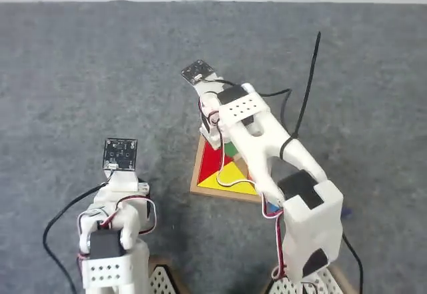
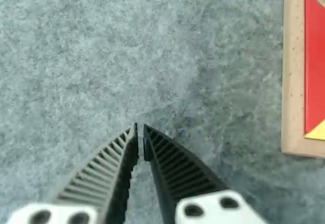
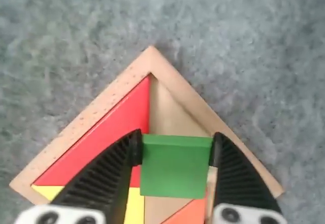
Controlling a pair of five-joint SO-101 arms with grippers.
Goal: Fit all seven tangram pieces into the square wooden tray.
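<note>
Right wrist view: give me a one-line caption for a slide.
Right gripper clamps a green square at the wooden tray's unfilled corner, next to the red triangle.

Green square (image 3: pixel 175 165) (red triangle (image 3: pixel 99 142))

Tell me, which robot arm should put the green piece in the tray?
Right. The right hand grips the green piece over a bare corner of the wooden tray. The left hand is shut over carpet, beside the tray.

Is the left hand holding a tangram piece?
No, the left hand is shut on nothing, above the grey carpet.
</note>
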